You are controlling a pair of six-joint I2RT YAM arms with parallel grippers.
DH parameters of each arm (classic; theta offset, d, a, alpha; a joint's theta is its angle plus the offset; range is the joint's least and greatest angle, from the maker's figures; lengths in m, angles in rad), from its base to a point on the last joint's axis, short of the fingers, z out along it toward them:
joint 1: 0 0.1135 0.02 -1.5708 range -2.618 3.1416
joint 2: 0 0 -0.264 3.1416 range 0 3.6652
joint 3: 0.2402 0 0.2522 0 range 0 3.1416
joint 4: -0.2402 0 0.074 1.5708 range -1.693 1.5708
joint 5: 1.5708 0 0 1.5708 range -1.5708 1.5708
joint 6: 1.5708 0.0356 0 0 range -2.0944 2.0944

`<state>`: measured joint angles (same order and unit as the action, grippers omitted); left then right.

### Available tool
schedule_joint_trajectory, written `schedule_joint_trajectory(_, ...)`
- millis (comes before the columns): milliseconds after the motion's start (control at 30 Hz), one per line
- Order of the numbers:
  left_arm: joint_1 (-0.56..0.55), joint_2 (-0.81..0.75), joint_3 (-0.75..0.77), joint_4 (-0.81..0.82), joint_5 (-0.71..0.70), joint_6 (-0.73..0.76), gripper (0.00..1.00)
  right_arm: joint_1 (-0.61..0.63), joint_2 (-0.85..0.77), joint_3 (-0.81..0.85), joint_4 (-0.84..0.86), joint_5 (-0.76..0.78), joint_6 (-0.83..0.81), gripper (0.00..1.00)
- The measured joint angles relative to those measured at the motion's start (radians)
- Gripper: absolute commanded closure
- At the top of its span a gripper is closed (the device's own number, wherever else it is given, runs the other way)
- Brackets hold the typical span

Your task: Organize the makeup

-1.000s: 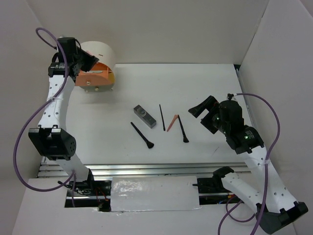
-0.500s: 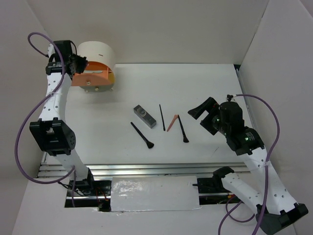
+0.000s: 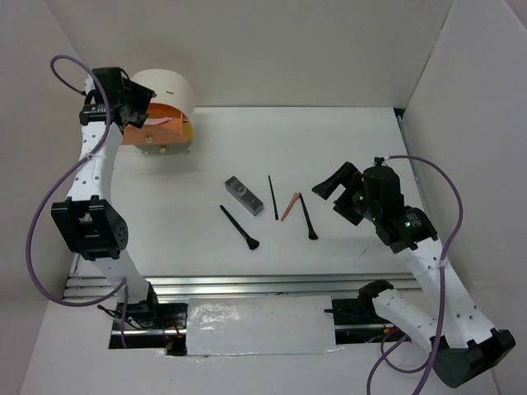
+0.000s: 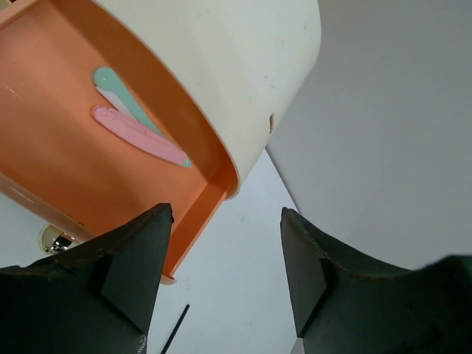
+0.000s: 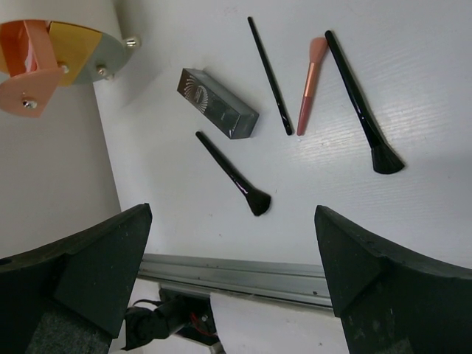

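Observation:
My left gripper (image 3: 138,111) hangs open and empty over the pulled-out orange drawer (image 4: 51,140). A pink stick (image 4: 136,135) and a mint stick (image 4: 118,92) lie flat inside it. On the white table a grey case (image 3: 244,196), a black brush (image 3: 240,227), a thin black stick (image 3: 272,197), a coral stick (image 3: 290,206) and a second black brush (image 3: 308,216) lie loose in a row. My right gripper (image 3: 333,191) stands wide open just right of them, holding nothing. From its wrist I see the case (image 5: 217,103) and the coral stick (image 5: 308,85).
The round cream box (image 3: 167,92) that holds the drawer stands in the back left corner, close to the left wall. White walls close off the table's left, back and right. A metal rail (image 3: 247,284) runs along the near edge.
My left gripper has opened above the drawer, and the pink stick now lies in it. The right gripper has barely moved.

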<state>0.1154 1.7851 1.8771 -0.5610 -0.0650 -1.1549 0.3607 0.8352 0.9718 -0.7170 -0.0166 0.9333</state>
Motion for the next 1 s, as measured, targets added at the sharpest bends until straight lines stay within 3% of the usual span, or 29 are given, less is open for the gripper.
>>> schedule_joint_trajectory(33,0.0,0.0,0.003,0.002,0.0,0.0,0.28,0.0,0.004,0.0,0.0,-0.001,0.0,0.0)
schedule_joint_trajectory(133,0.0,0.0,0.018,0.0,0.001,0.003,0.63,0.0,0.012,0.0,0.003,-0.003,0.0,0.0)
schedule_joint_trajectory(167,0.0,-0.002,0.023,-0.001,0.0,0.001,0.81,0.0,0.014,0.0,0.005,-0.004,-0.001,0.0)
schedule_joint_trajectory(267,-0.004,-0.031,0.022,-0.044,-0.026,-0.007,1.0,0.0,0.023,0.0,0.013,-0.006,0.0,0.0)
schedule_joint_trajectory(567,-0.014,-0.295,-0.22,-0.275,-0.169,-0.082,1.0,-0.001,0.063,0.0,0.048,-0.019,0.0,0.0)
schedule_joint_trajectory(1000,-0.005,-0.13,-0.274,-0.079,-0.165,0.031,1.0,-0.001,0.155,0.016,0.074,-0.043,-0.037,0.0)
